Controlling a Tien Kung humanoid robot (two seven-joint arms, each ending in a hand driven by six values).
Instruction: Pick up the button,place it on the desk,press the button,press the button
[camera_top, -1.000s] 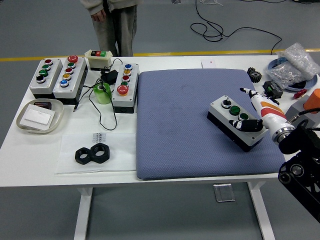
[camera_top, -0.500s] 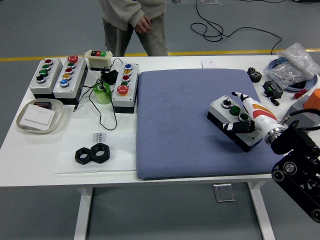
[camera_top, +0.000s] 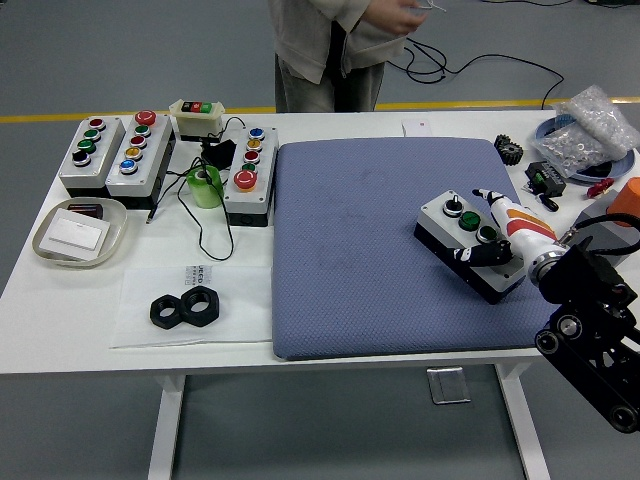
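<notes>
A grey button box (camera_top: 462, 240) with a black base lies on the blue mat (camera_top: 360, 250) at its right side. On its lid are a black knob and two green buttons (camera_top: 468, 222). My right hand (camera_top: 492, 232), white with orange and black, rests over the box's right end. One finger stretches along the far edge and a dark fingertip lies across the near end of the lid. I cannot tell whether the hand grips the box. The left arm is out of view.
Three more button boxes (camera_top: 250, 172) stand at the back left, with a small switch box (camera_top: 197, 117), a green tape roll (camera_top: 205, 186) and cables. A tray (camera_top: 80, 232) and two black nuts (camera_top: 185, 307) lie left. Parts clutter the right edge (camera_top: 585, 130). A person stands behind the table (camera_top: 330, 50).
My right hand has come down a little over the button box, barely moving sideways. The person behind the table has walked from left to right.
</notes>
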